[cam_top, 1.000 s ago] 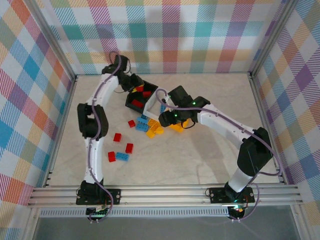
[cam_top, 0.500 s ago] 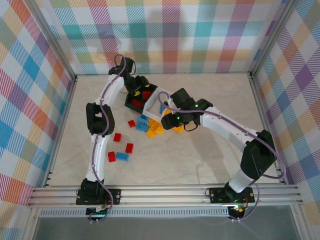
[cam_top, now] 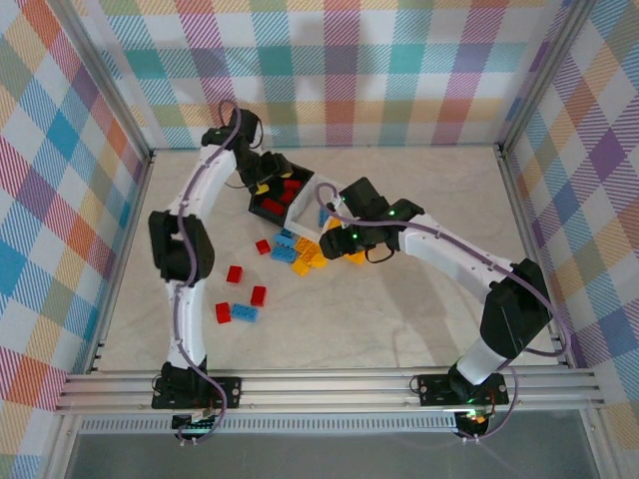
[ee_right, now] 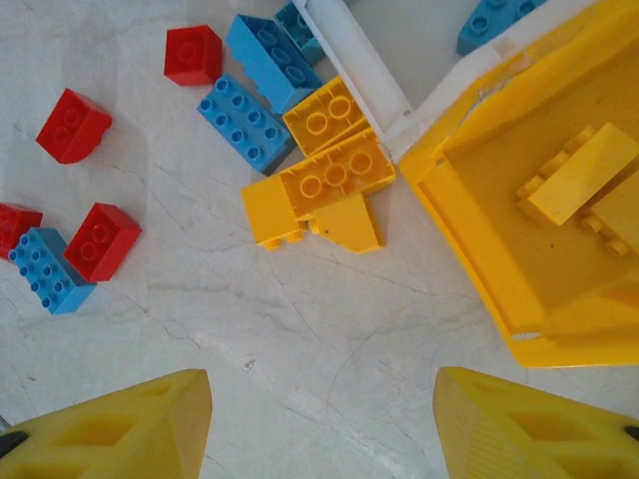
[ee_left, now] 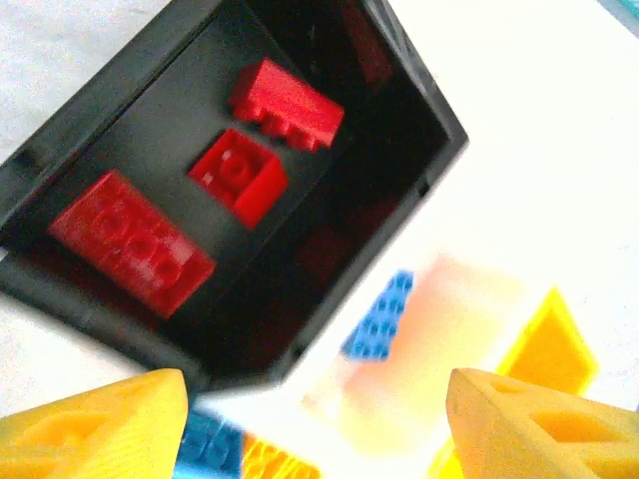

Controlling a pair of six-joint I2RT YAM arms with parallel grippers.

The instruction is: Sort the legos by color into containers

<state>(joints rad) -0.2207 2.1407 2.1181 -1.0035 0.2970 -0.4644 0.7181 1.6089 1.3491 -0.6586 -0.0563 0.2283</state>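
Observation:
In the left wrist view my left gripper point(ee_left: 319, 429) hangs open and empty over the corner where the black bin point(ee_left: 170, 110) meets the white bin point(ee_left: 449, 299). Three red legos point(ee_left: 238, 175) lie in the black bin and a blue lego point(ee_left: 381, 317) in the white one. My right gripper point(ee_right: 324, 429) stands open over bare table, beside the yellow bin point(ee_right: 469, 239), which holds yellow legos point(ee_right: 579, 175). Loose yellow legos point(ee_right: 334, 175), blue legos point(ee_right: 245, 120) and red legos point(ee_right: 73, 125) lie ahead of it.
From above, the three bins cluster mid-table: black bin point(cam_top: 268, 212), white bin point(cam_top: 303, 208). My left gripper point(cam_top: 262, 186) is over the black one and my right gripper point(cam_top: 339, 249) next to the loose pile point(cam_top: 300, 254). More red and blue bricks point(cam_top: 245, 312) lie nearer the left arm.
My left gripper went from partly open to wider open above the black bin, and that arm's elbow swung right, then back left. The right arm shifted slightly and then stayed still.

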